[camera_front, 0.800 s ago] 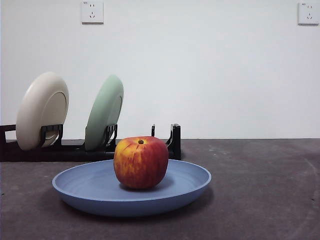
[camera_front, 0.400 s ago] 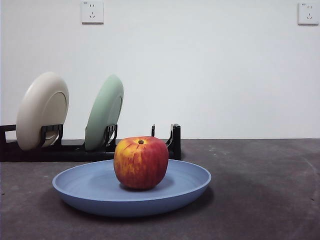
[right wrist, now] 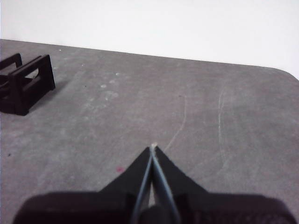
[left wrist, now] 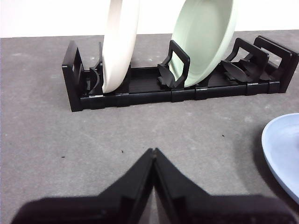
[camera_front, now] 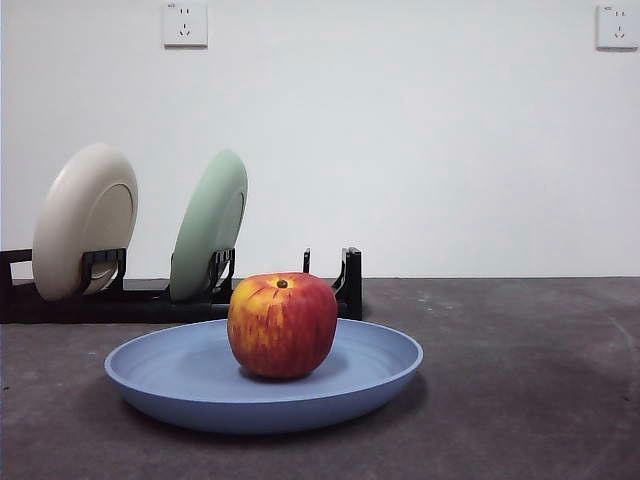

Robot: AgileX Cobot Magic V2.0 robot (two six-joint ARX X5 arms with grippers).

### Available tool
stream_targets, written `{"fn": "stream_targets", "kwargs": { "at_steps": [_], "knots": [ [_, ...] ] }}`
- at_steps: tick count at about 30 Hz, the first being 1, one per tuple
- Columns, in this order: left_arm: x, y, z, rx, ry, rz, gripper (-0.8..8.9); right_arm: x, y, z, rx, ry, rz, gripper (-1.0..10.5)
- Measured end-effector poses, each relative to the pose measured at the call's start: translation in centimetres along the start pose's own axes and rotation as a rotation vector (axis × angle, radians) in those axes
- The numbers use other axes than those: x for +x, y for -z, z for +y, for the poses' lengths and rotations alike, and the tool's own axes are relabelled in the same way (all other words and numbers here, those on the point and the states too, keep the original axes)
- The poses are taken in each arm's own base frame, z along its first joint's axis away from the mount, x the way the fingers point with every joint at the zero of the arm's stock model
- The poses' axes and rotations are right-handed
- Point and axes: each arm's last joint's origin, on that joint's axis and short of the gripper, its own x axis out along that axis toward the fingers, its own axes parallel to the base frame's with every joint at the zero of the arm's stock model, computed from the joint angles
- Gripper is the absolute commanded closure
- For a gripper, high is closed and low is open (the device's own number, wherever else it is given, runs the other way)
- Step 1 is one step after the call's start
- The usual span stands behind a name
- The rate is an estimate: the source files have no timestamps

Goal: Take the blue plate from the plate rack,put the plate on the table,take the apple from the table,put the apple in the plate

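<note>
The red apple (camera_front: 282, 324) with yellow streaks sits upright in the middle of the blue plate (camera_front: 180, 375), which lies flat on the dark grey table (camera_front: 520, 380) in front of the black plate rack (camera_front: 130, 298). In the left wrist view the plate's rim (left wrist: 281, 151) shows at one edge, and my left gripper (left wrist: 153, 152) hovers shut and empty above bare table short of the rack (left wrist: 140, 91). My right gripper (right wrist: 153, 148) is shut and empty over bare table, the rack's end (right wrist: 25, 84) off to one side. Neither gripper appears in the front view.
A cream plate (camera_front: 85, 218) and a pale green plate (camera_front: 210, 225) stand upright in the rack's slots; both also show in the left wrist view, cream plate (left wrist: 120, 44) and green plate (left wrist: 203, 39). A white wall with two sockets rises behind the table.
</note>
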Motion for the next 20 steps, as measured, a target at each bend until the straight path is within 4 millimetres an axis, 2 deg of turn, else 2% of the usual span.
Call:
{"fn": "stream_targets", "kwargs": {
  "at_steps": [5, 11, 20],
  "knots": [
    [0.0, 0.0, 0.0, 0.0, 0.0, 0.0, 8.17, -0.1, 1.1, 0.0, 0.001, 0.015, -0.01, 9.4],
    [0.0, 0.0, 0.0, 0.0, 0.0, 0.0, 8.17, -0.2, 1.2, 0.0, 0.001, 0.022, -0.026, 9.4],
    [0.0, 0.0, 0.0, 0.0, 0.0, 0.0, 8.17, -0.5, 2.0, 0.1, 0.001, 0.037, 0.053, 9.4]
  ]
}}
